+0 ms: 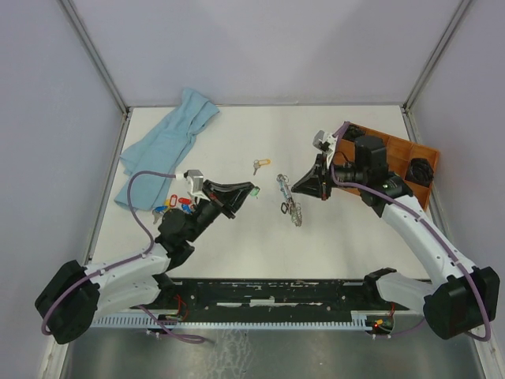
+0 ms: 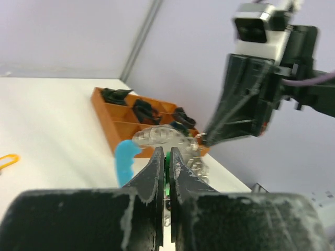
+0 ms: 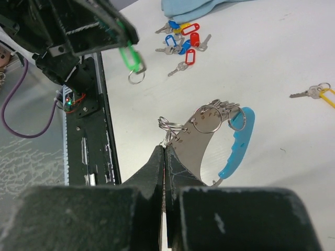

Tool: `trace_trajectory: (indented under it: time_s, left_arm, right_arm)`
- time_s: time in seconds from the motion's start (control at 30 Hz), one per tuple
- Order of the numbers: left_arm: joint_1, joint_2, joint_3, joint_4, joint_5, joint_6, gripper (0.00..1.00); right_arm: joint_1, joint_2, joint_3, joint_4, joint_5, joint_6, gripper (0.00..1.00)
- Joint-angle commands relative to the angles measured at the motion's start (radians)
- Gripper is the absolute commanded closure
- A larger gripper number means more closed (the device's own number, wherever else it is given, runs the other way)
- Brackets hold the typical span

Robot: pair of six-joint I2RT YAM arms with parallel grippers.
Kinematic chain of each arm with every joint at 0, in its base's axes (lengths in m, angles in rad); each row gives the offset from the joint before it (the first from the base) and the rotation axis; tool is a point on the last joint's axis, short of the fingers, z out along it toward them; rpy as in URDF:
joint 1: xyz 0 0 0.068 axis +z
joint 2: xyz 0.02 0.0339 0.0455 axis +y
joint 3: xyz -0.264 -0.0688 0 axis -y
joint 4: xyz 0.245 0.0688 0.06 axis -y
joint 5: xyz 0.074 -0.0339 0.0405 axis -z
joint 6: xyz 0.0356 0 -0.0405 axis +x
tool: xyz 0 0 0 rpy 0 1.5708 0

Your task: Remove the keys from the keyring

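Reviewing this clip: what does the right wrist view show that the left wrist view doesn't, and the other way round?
Only the right wrist: the cloth and the loose keys with red and blue tags beside it. Only the left wrist: the orange tray. Both: the keyring with its blue sheath, held at the tips of the shut right gripper, and the green tag clamped in the shut left gripper.

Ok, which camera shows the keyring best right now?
Right wrist: the keyring sits close and sharp, blue sheath plain. Top external shows it small; left wrist shows it blurred behind the left fingers.
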Motion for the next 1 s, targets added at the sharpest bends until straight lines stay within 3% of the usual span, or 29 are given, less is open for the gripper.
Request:
trace_trajectory:
  time_s: [0.0, 0.2, 0.47, 0.53, 0.7, 0.97]
  left_arm:
    - [0.127, 0.044, 0.012, 0.005, 0.058, -0.129, 0.97]
    - [0.290, 0.221, 0.062, -0.010, 0.138, -0.287, 0.97]
    - [0.416, 0.459, 0.192, -0.096, 0.132, -0.371, 0.97]
    - [0.466, 0.593, 0.284, -0.174, 0.144, -0.422, 0.97]
    - [0.487, 0.745, 0.425, -0.321, 0.159, -0.459, 0.97]
    - [0.488, 0.868, 0.583, -0.526, 0.069, -0.451, 0.97]
  right_arm:
    - [-0.024, -0.034, 0.060, -0.011, 0.003, -0.070, 0.99]
    - [-0.061, -0.046, 0.057, -0.013, 0.002, -0.077, 0.99]
    - [-0.086, -0.057, 0.057, -0.011, -0.006, -0.079, 0.99]
    - [-0.092, -0.059, 0.055, -0.010, -0.008, -0.080, 0.99]
    - [-0.100, -0.062, 0.055, -0.006, -0.008, -0.077, 0.99]
    - [-0.106, -0.060, 0.052, 0.003, -0.015, -0.070, 0.99]
